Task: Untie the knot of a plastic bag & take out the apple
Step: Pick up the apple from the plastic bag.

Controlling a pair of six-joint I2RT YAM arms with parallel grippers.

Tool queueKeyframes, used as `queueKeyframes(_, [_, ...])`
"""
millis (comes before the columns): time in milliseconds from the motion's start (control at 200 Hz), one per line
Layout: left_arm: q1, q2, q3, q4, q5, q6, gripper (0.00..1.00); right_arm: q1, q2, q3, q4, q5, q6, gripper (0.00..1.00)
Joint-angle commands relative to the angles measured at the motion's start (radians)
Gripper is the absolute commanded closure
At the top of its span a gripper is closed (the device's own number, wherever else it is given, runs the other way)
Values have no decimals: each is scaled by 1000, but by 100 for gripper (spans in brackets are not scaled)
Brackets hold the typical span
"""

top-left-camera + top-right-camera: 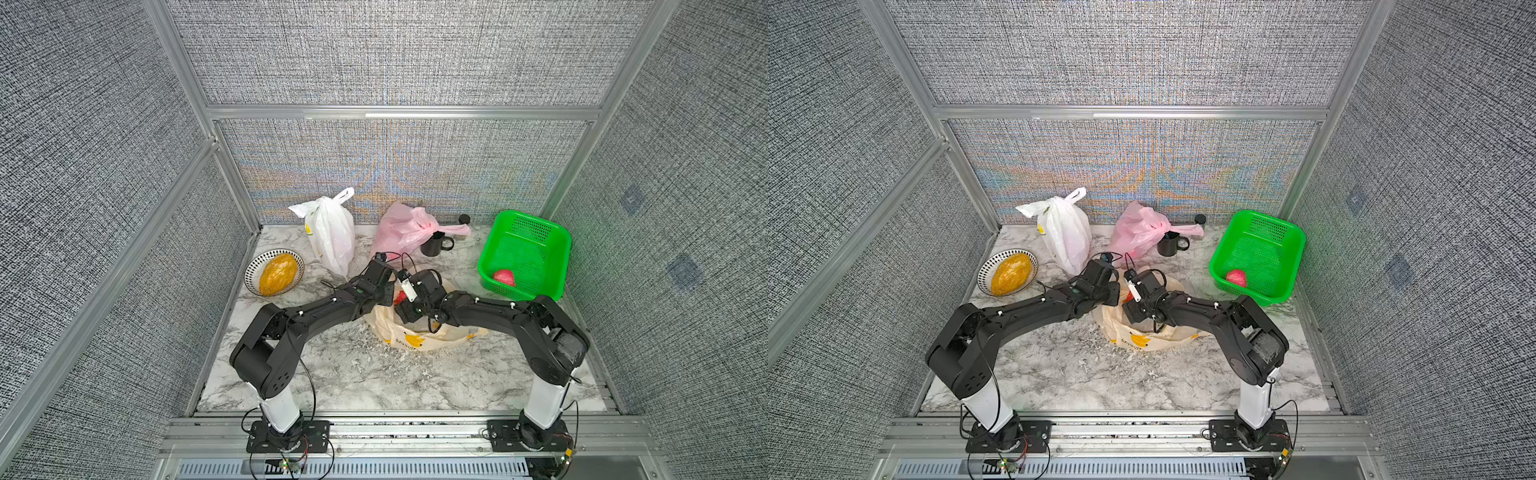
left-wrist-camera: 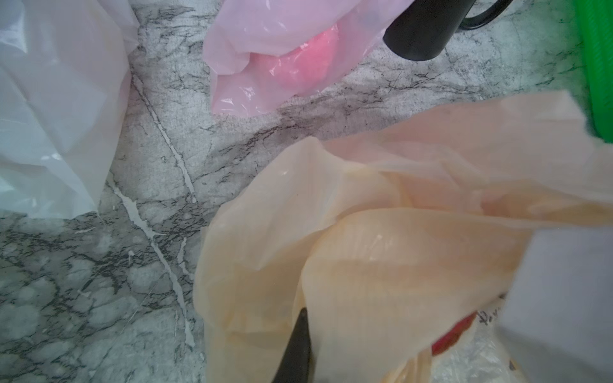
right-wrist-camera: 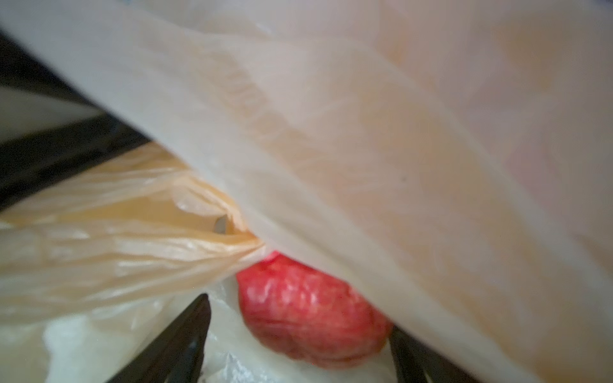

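That apple (image 3: 318, 298) looks firm but slick, so the wide-spread right gripper (image 3: 298, 318) should grab its middle (left gripper (image 1: 390, 293) is clamped on the floppy bag (image 2: 398, 265)).

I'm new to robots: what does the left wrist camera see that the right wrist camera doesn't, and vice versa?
Only the left wrist view: the white bag, pink bag, black mug, green basket and marble table. Only the right wrist view: the red apple seen plainly, between the fingers of the open right gripper. Both: the yellowish bag, close up; a red sliver in the left wrist view may be that apple.
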Motion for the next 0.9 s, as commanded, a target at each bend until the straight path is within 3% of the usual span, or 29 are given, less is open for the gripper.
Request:
queueKeyframes(0, [-1,4,8,1,-5,-6,88,0,-1,-4,45,11,8,24])
queueKeyframes(150, [-1,6,8,0,-7,-5,88,0,-17,-8,46,0,7,41])
queueKeyframes(300, [-1,8,9,-2,-10,-6,88,0,-54,-27,24,-49,7,50])
queueKeyframes(671, [-1,16,13,3,-10,-2,88,3,-169,-106,-35,-142,25,52])
queueKeyframes(896, [-1,13,14,2,-8,-2,88,-2,-43,-25,7,-81,12,39])
